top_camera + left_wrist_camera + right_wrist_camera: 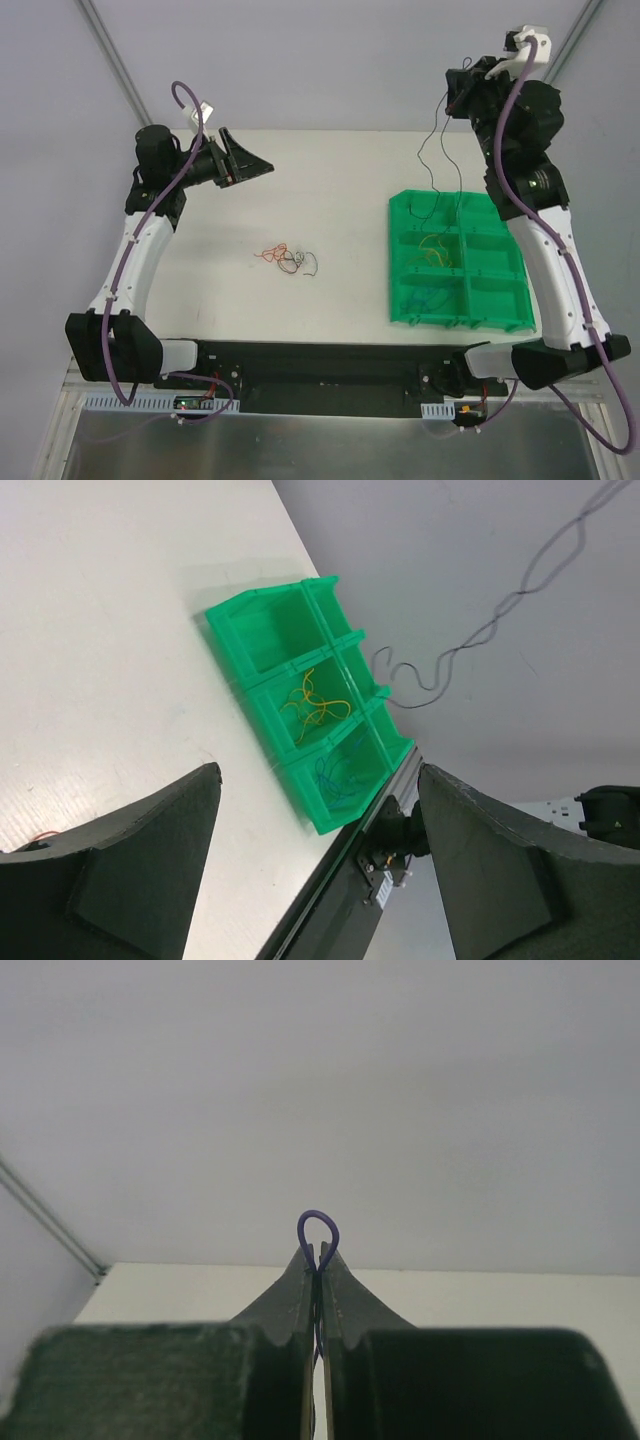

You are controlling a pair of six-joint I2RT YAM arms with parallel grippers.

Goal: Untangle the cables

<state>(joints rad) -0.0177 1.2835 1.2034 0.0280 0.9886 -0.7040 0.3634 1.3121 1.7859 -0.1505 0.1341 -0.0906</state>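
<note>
A small knot of thin cables (288,259) in red, orange and black lies on the white table (200,300) near the middle. My right gripper (452,98) is raised high at the back right and is shut on one thin dark cable (437,160). The cable's loop pokes out above the closed fingertips in the right wrist view (319,1228), and its strand dangles down towards the green tray (400,262). The same strand shows in the left wrist view (500,610). My left gripper (262,165) is open, empty, and held above the table at the back left.
The green tray has several compartments; one holds orange-yellow wires (318,705) and one holds blue wires (340,775). A black rail (320,365) runs along the table's near edge between the arm bases.
</note>
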